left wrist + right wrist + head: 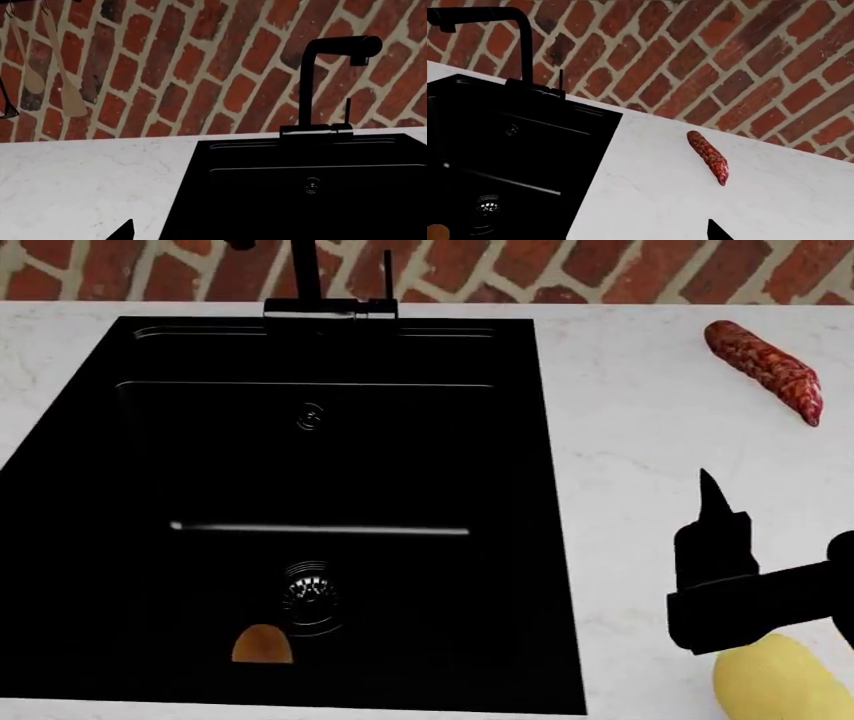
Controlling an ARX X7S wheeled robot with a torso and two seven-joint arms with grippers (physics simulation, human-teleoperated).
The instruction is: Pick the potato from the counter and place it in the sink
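Going left to right in the head view: the sink [134,460] fills the left, with a small orange-brown item [263,644] sitting by the drain [310,592] — not our target. The potato [781,680] is on the counter [641,440] at the near right, and the right gripper [714,540] hangs just above it, probably lining up a grab. Can't tell how open it is — nothing's visibly held. A sausage [763,368] lies further back.
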